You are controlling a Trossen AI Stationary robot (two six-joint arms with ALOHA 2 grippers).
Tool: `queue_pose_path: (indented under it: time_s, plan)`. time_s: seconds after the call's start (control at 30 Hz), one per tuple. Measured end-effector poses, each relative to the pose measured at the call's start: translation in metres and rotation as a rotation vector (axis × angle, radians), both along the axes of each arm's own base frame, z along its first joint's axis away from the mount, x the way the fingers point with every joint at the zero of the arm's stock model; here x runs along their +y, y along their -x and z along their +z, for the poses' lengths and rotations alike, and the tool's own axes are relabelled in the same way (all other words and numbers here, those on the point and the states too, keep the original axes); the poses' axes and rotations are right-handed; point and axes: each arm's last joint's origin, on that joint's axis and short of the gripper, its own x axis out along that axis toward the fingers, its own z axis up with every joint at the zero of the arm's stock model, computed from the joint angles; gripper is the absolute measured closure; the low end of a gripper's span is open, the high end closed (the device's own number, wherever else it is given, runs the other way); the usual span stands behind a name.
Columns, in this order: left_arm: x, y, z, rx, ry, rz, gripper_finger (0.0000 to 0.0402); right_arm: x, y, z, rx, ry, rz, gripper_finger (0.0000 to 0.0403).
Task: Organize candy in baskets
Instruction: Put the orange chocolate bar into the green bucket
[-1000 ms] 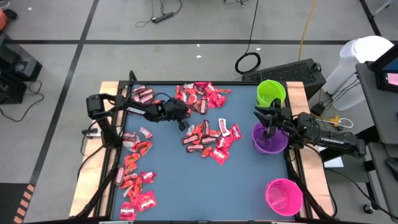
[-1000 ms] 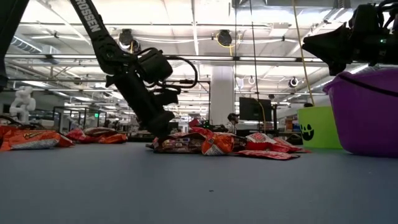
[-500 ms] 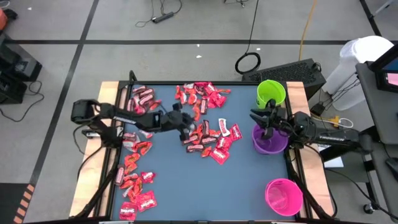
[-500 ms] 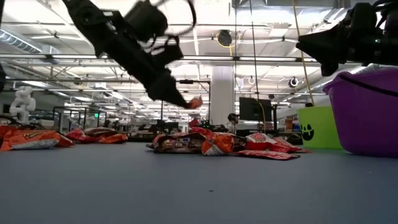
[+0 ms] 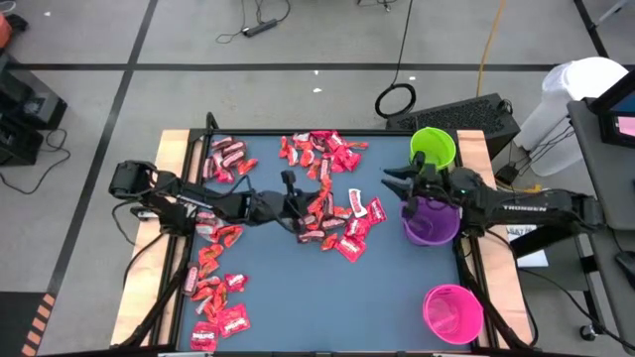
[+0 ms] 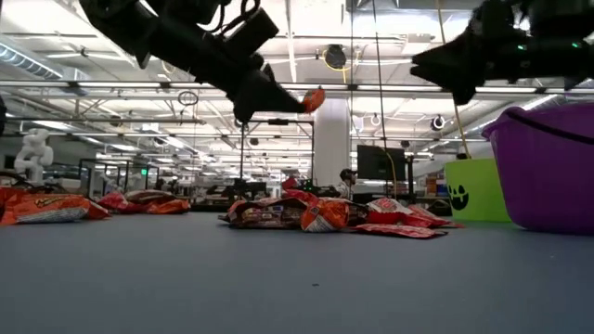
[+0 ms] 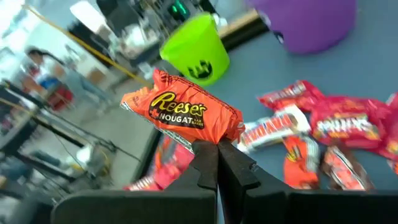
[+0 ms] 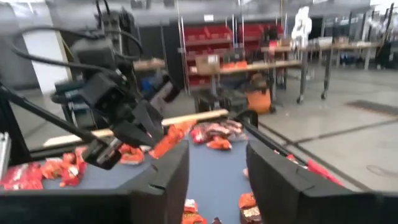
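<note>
The left gripper is raised above the table, its fingers pinching the edge of an orange wrapped candy directly over the central pile of candy. The right gripper hovers with its fingers spread apart, just above the purple basket. The green basket stands just behind it and the pink basket well apart, nearer the table's front.

The high view looks straight down on the whole table. The low view sits at tabletop level, facing across toward the purple basket. Each wrist view looks forward along its own arm; both also show the table.
</note>
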Motion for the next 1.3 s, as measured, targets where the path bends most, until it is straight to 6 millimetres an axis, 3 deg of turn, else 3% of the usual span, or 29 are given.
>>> queue_pose_path:
  time_s: [0.3, 0.57, 1.0, 1.3]
  plan:
    - [0.012, 0.025, 0.006, -0.117, -0.107, -0.070, 0.0401, -0.008, -0.033, 0.024, 0.129, -0.027, -0.001, 0.0184]
    - [0.011, 0.051, 0.004, -0.181, -0.122, -0.155, 0.0401, -0.010, -0.063, 0.013, 0.080, -0.107, 0.047, 0.0186]
    - [0.004, 0.048, 0.011, -0.223, -0.109, -0.215, 0.0401, -0.002, -0.114, -0.017, -0.010, -0.053, 0.191, 0.0193]
    - [0.003, 0.047, 0.010, -0.224, -0.101, -0.271, 0.0401, 0.001, -0.154, -0.010, -0.017, 0.009, 0.327, 0.0193]
